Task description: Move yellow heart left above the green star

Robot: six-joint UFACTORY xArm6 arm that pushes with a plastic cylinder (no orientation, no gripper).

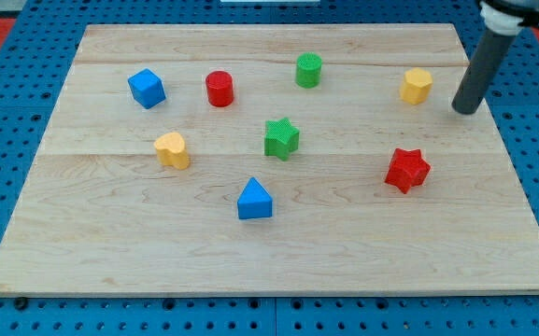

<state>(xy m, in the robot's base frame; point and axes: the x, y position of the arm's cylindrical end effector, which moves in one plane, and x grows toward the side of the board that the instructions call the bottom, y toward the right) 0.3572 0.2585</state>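
The yellow heart lies left of centre on the wooden board. The green star sits near the board's middle, to the right of the heart and slightly higher in the view. My tip is at the board's right side, just right of the yellow hexagon, far from the heart and the star. The rod rises to the view's top right corner.
A blue cube and a red cylinder stand at the upper left. A green cylinder is at top centre. A red star is at the right, a blue triangle below centre.
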